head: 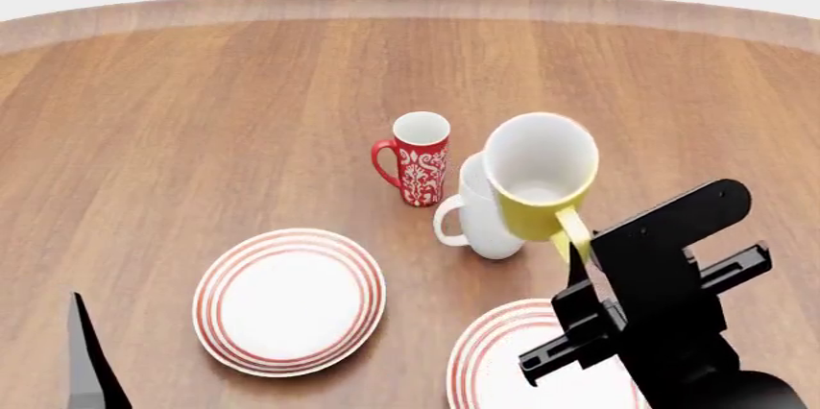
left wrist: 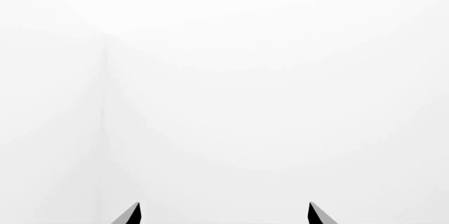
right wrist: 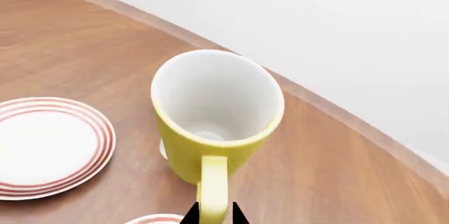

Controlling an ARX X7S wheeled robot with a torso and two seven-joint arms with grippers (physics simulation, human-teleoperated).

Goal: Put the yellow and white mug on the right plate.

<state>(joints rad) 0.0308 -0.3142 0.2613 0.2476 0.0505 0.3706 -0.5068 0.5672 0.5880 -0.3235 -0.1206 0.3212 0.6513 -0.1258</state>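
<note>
The yellow and white mug (head: 540,181) was up off the desk (head: 192,121), tilted w/ its white inside facing the head cam, held by its yellow loop handle. The right end effector (right wrist: 214,214) was clamped on that handle; in the right wrist view its two dark fingertips (right wrist: 191,215) pressed either side of the handle's lower end. The mug sat in front of & above the all-white mug (head: 477,212), partly hiding it in the head view; whether they touched can't be told. The red patterned mug (head: 414,159) stood upright just beside the white mug, on the side away from the yellow one, handle pointing further out.

The right plate (head: 494,361) lay on the desk nearer the robot than the yellow mug, below & a bit toward the robot from it, partly covered by the right arm. Mug was not on it. The other plate (head: 290,300), same red rings, lay flat well to the left of the yellow mug, near the robot's edge.

The left end effector (left wrist: 224,214) showed only 2 dark tips set well apart vs. a blank white wall, nothing betw. them, i.e. spread wide & holding nothing.
</note>
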